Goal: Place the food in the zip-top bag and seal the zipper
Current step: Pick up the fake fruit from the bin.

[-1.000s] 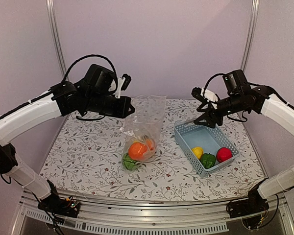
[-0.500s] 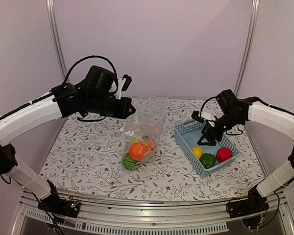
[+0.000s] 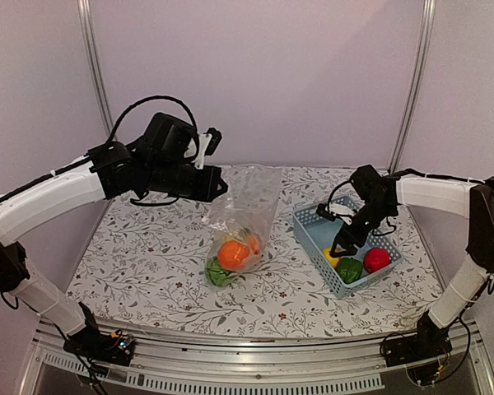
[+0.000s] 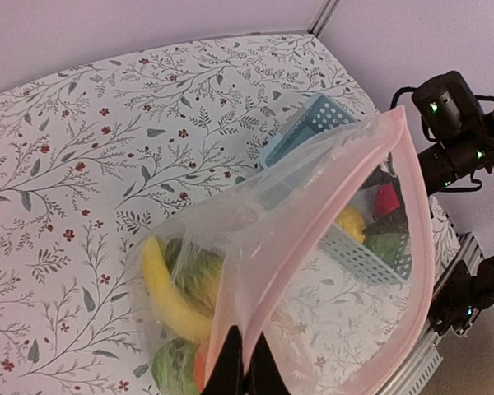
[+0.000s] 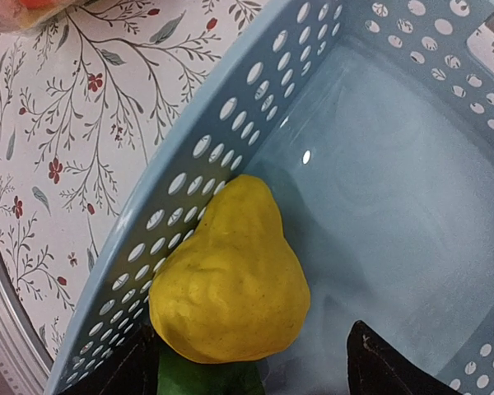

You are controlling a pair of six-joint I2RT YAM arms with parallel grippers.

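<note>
My left gripper [image 3: 217,186] is shut on the mouth edge of the clear zip-top bag [image 3: 245,206] and holds it up, with its bottom resting on the table. In the left wrist view my left gripper [image 4: 242,369] pinches the bag's mouth by the pale pink zipper [image 4: 413,222], which gapes open. Inside the bag are the banana [image 4: 166,290], the orange [image 3: 230,253] and the striped green watermelon [image 3: 219,273]. My right gripper [image 3: 342,244] is open, down in the blue basket [image 3: 308,227]. Its fingers stand either side of the yellow pear [image 5: 229,280]. The green pepper [image 3: 349,269] and red apple [image 3: 376,259] lie beside it.
The basket stands right of the bag on the flowered tablecloth [image 3: 148,247]. The basket's slotted wall [image 5: 189,173] is right against the pear and my right gripper's left finger [image 5: 128,374]. Metal posts stand at the back corners.
My right gripper has come down from above the basket's far rim into the basket, over the pear. My left gripper and the bag have barely moved.
</note>
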